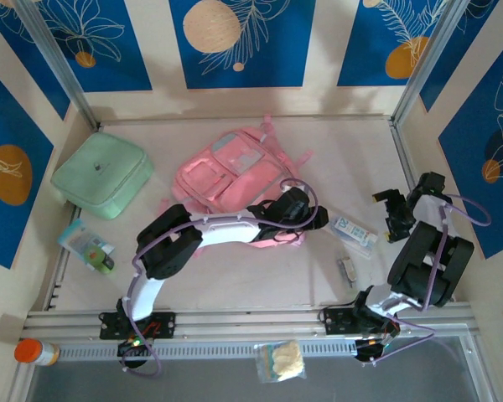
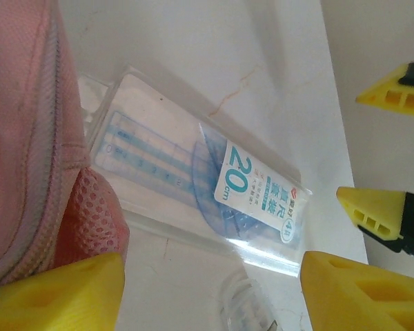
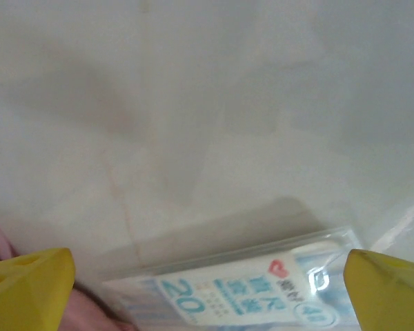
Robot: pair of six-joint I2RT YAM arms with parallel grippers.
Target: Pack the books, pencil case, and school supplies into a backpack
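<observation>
The pink backpack [image 1: 231, 177] lies flat mid-table; its fabric edge [image 2: 27, 138] fills the left of the left wrist view. A clear packet of blue rulers [image 1: 355, 234] with a "20 cm" label rests on the table just right of it [image 2: 207, 179] [image 3: 248, 289]. My left gripper [image 1: 317, 221] [image 2: 210, 296] reaches across the backpack's lower right corner. It hangs open just short of the packet's near edge, with nothing between its yellow fingertips [image 2: 62, 293]. My right gripper [image 1: 392, 216] [image 3: 207, 289] stands open over the packet's other end. The books are out of view.
A mint green pouch [image 1: 102, 174] sits at the far left with a small green packet [image 1: 88, 245] below it. A small clear item [image 1: 347, 270] [image 2: 245, 303] lies near the ruler packet. An orange-capped bottle [image 1: 32, 352] and a bagged item [image 1: 281, 362] rest on the front rail.
</observation>
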